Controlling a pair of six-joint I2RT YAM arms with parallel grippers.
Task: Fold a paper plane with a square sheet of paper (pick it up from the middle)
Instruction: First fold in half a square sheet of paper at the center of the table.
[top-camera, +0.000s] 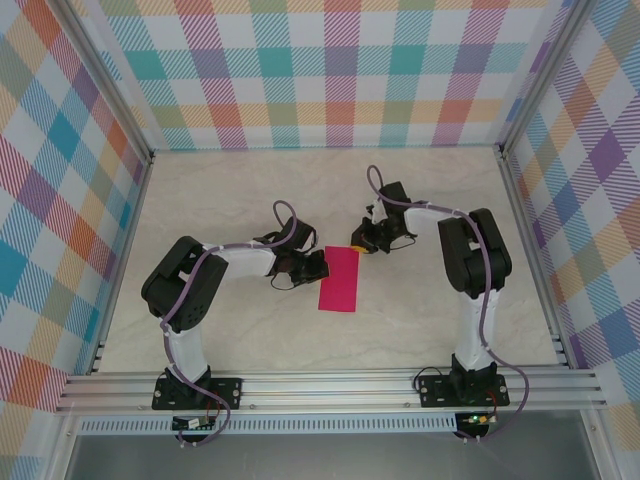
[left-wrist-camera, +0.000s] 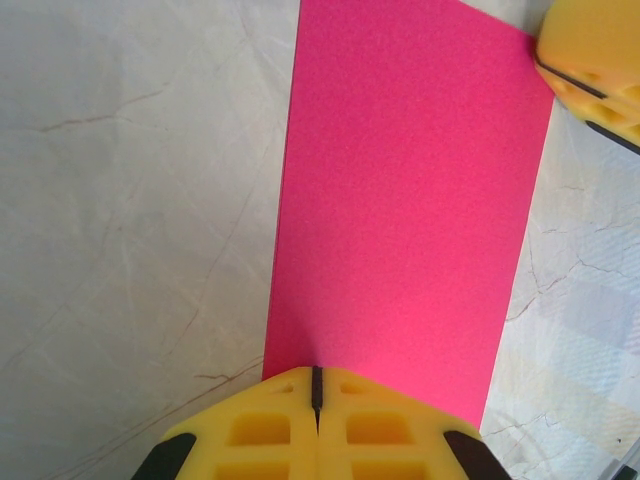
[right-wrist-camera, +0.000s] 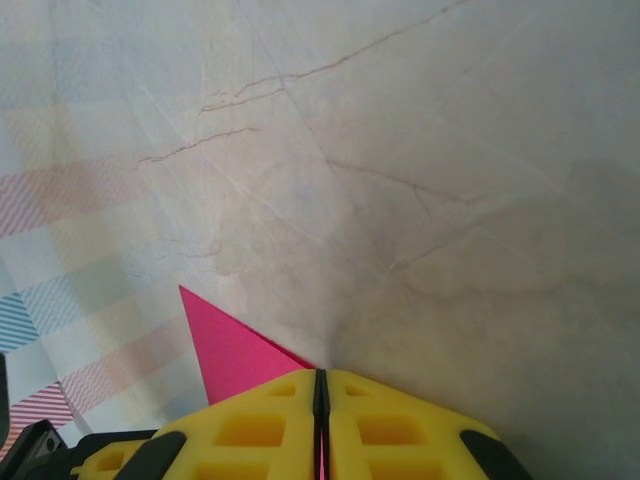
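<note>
**Both pincers at the pink sheet**

The sheet of paper (top-camera: 338, 279) (left-wrist-camera: 410, 200) (right-wrist-camera: 235, 350) was seen lying flat on the table (top-camera: 250, 200) as a narrow rectangle between the two arms. The left gripper (top-camera: 320, 266) (left-wrist-camera: 316, 385) was found clenched, its yellow tips set at one edge of the sheet; whether paper was actually nipped could not be told. The right gripper (top-camera: 360, 245) (right-wrist-camera: 320, 378) was slightly open at the far right corner, with a pink sliver visible in its seam.
</note>
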